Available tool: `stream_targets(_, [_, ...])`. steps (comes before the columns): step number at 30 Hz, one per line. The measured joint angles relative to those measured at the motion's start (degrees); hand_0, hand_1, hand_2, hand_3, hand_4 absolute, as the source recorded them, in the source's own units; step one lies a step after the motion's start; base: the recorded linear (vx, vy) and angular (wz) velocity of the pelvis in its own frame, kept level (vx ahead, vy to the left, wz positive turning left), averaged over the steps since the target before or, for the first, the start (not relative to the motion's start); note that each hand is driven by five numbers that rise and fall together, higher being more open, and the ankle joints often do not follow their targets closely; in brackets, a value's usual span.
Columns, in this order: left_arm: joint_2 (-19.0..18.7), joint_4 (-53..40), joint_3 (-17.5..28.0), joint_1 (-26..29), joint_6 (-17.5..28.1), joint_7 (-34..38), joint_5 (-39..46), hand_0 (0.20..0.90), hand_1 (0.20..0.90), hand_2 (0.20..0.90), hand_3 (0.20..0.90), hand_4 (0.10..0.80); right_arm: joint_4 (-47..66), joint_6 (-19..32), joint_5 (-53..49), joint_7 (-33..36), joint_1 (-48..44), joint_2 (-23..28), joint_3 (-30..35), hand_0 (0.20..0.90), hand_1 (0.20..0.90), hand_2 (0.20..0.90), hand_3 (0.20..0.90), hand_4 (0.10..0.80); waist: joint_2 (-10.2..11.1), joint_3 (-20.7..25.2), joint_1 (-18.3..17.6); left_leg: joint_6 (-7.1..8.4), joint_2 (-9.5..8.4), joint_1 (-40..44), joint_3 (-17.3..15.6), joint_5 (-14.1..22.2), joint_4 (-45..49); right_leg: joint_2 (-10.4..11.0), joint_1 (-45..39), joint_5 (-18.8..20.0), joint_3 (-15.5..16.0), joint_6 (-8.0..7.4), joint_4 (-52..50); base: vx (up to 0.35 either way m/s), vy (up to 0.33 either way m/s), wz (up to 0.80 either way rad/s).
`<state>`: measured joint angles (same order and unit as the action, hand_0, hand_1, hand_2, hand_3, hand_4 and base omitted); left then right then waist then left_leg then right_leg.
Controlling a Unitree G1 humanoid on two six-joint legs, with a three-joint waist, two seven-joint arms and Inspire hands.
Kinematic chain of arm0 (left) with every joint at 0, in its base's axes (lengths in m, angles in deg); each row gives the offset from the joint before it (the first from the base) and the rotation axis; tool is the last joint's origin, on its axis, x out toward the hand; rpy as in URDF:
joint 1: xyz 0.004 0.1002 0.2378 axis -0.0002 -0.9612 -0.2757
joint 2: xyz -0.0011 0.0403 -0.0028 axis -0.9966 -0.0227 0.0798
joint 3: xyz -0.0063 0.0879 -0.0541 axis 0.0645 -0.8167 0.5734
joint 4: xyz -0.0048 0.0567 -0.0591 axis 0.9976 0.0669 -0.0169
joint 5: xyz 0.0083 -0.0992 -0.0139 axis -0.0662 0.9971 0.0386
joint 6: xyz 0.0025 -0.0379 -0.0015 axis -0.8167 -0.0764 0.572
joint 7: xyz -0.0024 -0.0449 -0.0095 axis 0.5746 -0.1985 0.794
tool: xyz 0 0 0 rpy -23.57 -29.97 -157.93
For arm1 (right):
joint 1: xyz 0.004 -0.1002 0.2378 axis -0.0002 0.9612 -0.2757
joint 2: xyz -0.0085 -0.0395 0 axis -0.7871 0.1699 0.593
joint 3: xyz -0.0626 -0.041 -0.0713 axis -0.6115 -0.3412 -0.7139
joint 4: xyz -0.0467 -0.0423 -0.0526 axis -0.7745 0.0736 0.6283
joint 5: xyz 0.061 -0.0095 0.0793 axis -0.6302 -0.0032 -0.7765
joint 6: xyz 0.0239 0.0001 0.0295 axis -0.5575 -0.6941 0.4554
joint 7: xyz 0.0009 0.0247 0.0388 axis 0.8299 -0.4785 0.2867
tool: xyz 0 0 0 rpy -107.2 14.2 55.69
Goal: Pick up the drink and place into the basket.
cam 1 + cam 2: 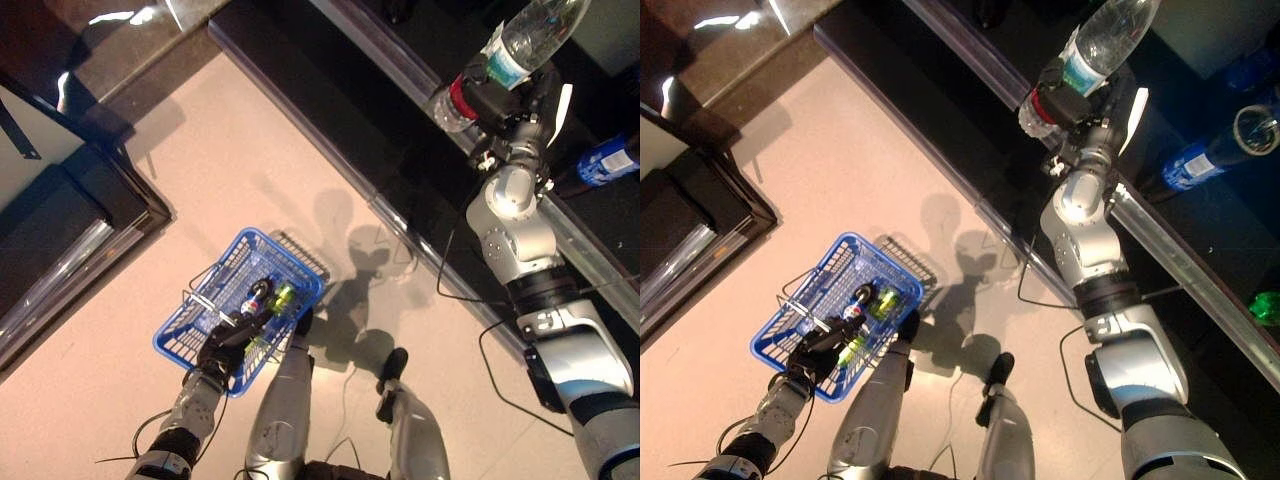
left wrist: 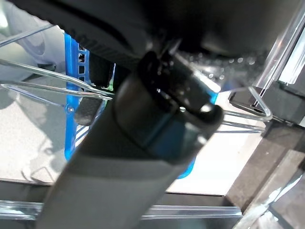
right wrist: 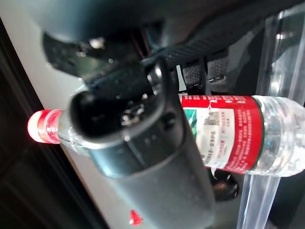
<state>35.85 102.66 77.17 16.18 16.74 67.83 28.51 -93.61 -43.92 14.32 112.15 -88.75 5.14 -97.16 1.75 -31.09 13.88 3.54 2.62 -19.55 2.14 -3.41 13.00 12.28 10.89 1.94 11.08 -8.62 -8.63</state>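
My right hand (image 1: 497, 100) is raised at the dark shelf on the right. It is shut on a clear drink bottle (image 3: 224, 131) with a red label and a red cap; its red band also shows in the left eye view (image 1: 457, 97). The thumb (image 3: 138, 129) crosses the bottle near its neck. My left hand (image 1: 225, 345) is low at the left, shut on the thin wire handles (image 2: 47, 81) of the blue basket (image 1: 215, 280), which hangs above the floor. In the basket lie a dark drink (image 1: 257, 296) and green cans (image 1: 284, 295).
The clear end of the held bottle and the teal part of its label (image 1: 535, 30) show just past my right hand. A blue bottle (image 1: 605, 160) lies on the dark shelf, and a green thing (image 1: 1265, 305) sits further along it. The shelf's metal edge (image 1: 400, 215) runs diagonally. A dark cabinet (image 1: 60, 210) stands at the left.
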Motion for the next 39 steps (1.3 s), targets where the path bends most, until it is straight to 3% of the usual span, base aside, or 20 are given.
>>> stream_targets(10, [0.68,0.19,0.95,-3.64,0.82,-0.12,-0.53,0.300,0.300,0.300,0.200,0.100,12.09,-1.99,0.83,-10.51,13.60,-4.92,0.74,0.300,0.300,0.300,0.200,0.100,0.10,0.17,-1.34,0.55,0.03,8.25,0.11,-0.66,-6.06,-0.25,-7.44,0.05,0.85,-0.07,4.40,0.004,0.003,0.00])
stream_targets(16, [1.03,-4.69,0.20,-5.79,0.57,-0.55,-0.32,0.300,0.300,0.300,0.200,0.100,17.74,-5.07,1.21,-15.37,22.38,-6.57,-1.26,0.300,0.300,0.300,0.200,0.100,0.24,0.26,-2.05,0.59,0.10,11.26,-0.04,-0.60,-7.28,-0.32,-10.01,-0.12,1.04,0.21,4.99,0.022,-0.006,-0.02])
stream_targets(22, [-0.65,-15.87,-2.59,-10.41,0.29,-0.89,-0.23,0.300,0.300,0.300,0.200,0.100,21.38,-5.61,2.19,-19.61,28.89,-7.44,-7.03,0.300,0.300,0.300,0.200,0.100,0.86,0.79,-3.46,0.67,0.14,12.85,0.04,-0.48,-7.40,-0.35,-11.66,-0.49,1.04,0.28,5.00,0.015,0.008,0.01])
stream_targets(27, [-2.41,-22.88,-3.80,-12.12,-1.76,-2.18,1.11,0.300,0.300,0.300,0.200,0.100,21.74,-5.61,2.46,-20.04,31.00,-8.01,-8.71,0.300,0.300,0.300,0.200,0.100,0.66,0.96,-3.04,0.93,0.36,12.80,1.56,-0.29,-7.50,-0.78,-11.88,-0.83,1.13,0.24,4.83,-0.004,0.007,0.06])
stream_targets(33, [-1.93,-30.97,-7.94,-13.62,-4.89,-5.86,2.32,0.300,0.300,0.300,0.200,0.100,21.78,-5.59,4.80,-18.32,30.97,-8.23,-9.19,0.300,0.300,0.300,0.200,0.100,0.37,1.02,-2.82,0.98,-0.17,12.42,3.50,-0.84,-7.70,-0.83,-12.64,-1.86,1.37,-0.03,4.80,0.012,0.008,0.19])
stream_targets(39, [-5.32,-36.04,-9.97,-13.83,-8.68,-6.25,2.18,0.300,0.300,0.300,0.200,0.100,21.71,-5.59,6.44,-16.39,30.89,-8.20,-11.94,0.300,0.300,0.300,0.200,0.100,-1.40,0.95,-2.03,1.30,-0.33,12.57,5.13,-1.02,-7.94,-0.93,-13.66,-2.63,2.95,-0.02,4.76,0.022,0.007,0.14])
